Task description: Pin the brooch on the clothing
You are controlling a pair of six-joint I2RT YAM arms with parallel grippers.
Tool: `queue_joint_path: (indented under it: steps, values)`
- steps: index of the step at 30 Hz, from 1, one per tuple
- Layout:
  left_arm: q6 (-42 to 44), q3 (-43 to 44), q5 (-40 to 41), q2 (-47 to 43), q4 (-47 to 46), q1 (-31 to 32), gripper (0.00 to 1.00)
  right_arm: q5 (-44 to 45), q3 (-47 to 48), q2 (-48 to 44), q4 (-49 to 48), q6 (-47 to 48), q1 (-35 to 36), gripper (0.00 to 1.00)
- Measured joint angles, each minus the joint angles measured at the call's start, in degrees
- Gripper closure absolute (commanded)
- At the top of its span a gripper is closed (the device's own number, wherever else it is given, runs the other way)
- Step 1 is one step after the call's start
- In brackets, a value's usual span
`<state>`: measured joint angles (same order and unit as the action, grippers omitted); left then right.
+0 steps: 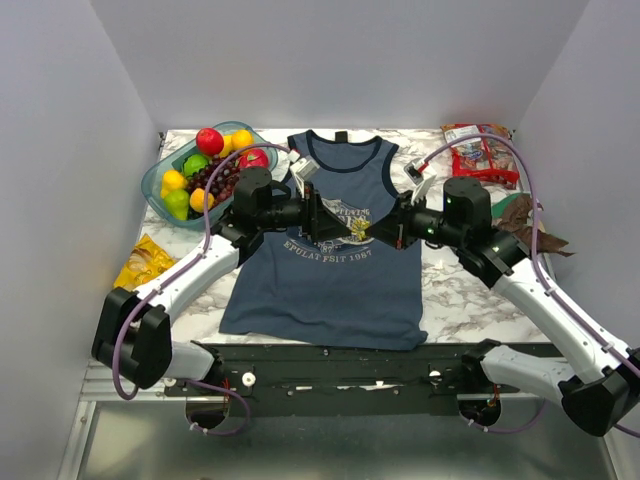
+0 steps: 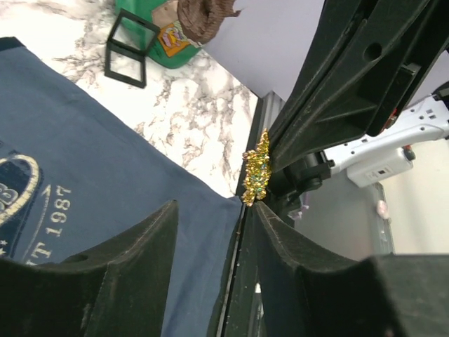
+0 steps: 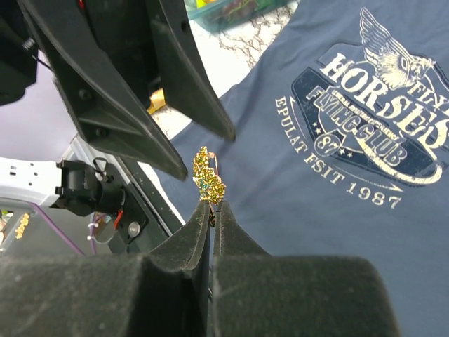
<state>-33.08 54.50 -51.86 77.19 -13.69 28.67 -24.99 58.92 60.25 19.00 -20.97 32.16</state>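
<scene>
The slate-blue tank top (image 1: 330, 285) lies flat on the marble table, its pale "HORSES" print (image 3: 382, 112) facing up. Both grippers meet above its chest. My right gripper (image 3: 212, 205) is shut on the lower end of the small gold glittery brooch (image 3: 208, 177) and holds it upright above the shirt; the pin wire shows beside it. My left gripper (image 2: 216, 207) is open, with its right finger (image 2: 295, 260) tip just below the brooch (image 2: 257, 168) and not gripping it. In the top view the brooch (image 1: 358, 232) is a yellow speck between the left gripper (image 1: 332, 224) and the right gripper (image 1: 380, 234).
A green bowl of fruit (image 1: 200, 170) stands at the back left and a yellow packet (image 1: 145, 262) lies at the left edge. A red snack packet (image 1: 480, 152) and a brown wrapper (image 1: 525, 215) lie at the right. A black-framed square box (image 2: 126, 53) lies beside the shirt.
</scene>
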Motion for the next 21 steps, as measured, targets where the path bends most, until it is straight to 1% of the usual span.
queue_joint_path:
  steps: [10,11,13,14,17,19,21]
  values:
    - [-4.5,-0.6,-2.9,1.2,-5.6,1.0,0.57,0.1,0.8,2.2,-1.3,0.0,1.3,0.99]
    - [-4.9,-0.8,-3.1,1.2,-6.4,1.0,0.63,0.1,0.8,2.4,-1.3,0.0,1.5,0.99]
    - [-6.0,-1.2,-3.5,1.4,-7.6,1.1,0.69,0.1,0.8,2.6,-1.4,0.0,1.7,0.99]
    - [-6.3,-1.3,-3.6,1.5,-8.0,1.2,0.74,0.1,0.8,2.7,-1.4,0.0,1.7,1.00]
    - [-7.0,-1.5,-4.0,1.9,-8.9,1.3,0.81,0.2,0.8,2.8,-1.4,0.0,1.9,0.99]
    - [-7.5,-1.5,-4.2,2.2,-9.3,1.4,0.84,0.5,0.8,2.8,-1.4,0.0,1.9,1.00]
    - [-7.6,-1.6,-4.4,2.2,-9.5,1.4,0.90,1.2,0.8,2.8,-1.4,0.0,1.9,0.99]
